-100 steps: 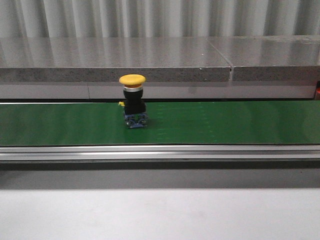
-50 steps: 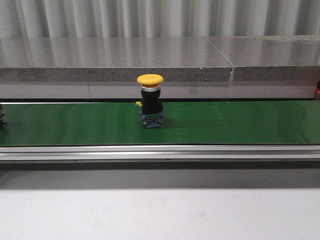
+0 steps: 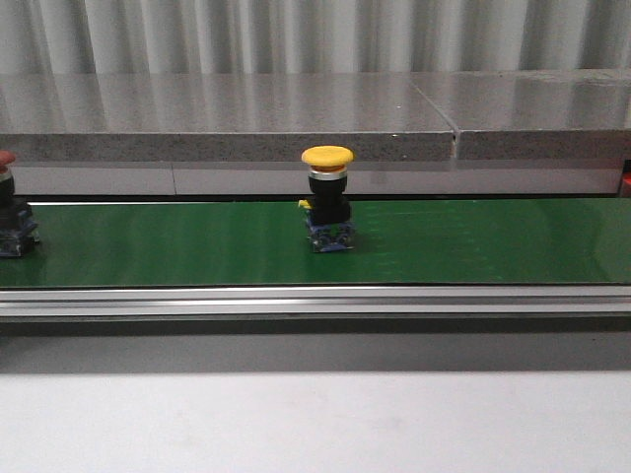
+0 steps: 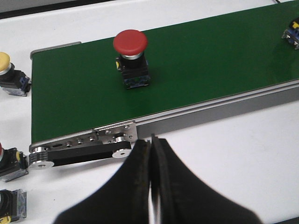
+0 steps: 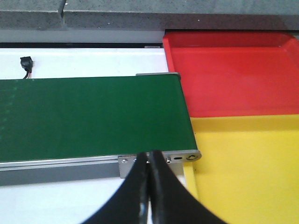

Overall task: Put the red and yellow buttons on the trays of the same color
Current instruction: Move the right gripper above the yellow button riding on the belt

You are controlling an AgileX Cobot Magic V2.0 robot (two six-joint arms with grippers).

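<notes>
A yellow button (image 3: 327, 197) stands upright on the green belt (image 3: 473, 241), a little right of its middle. A red button (image 3: 8, 212) shows at the belt's far left edge; in the left wrist view this red button (image 4: 131, 58) stands upright on the belt near its end. My left gripper (image 4: 152, 139) is shut and empty over the white table, short of the belt's roller end. My right gripper (image 5: 149, 153) is shut and empty at the belt's other end, beside the yellow tray (image 5: 247, 163). The red tray (image 5: 229, 74) lies beyond the yellow one. Both trays hold nothing.
Loose buttons lie on the white table off the belt's left end: a yellow-capped one (image 4: 8, 74) and two more (image 4: 9, 161) nearer my left gripper. A grey stone ledge (image 3: 296, 123) runs behind the belt. A small black plug (image 5: 25, 63) lies on the table.
The yellow button has travelled to the right along the belt. The red button has come into the front view at the left edge.
</notes>
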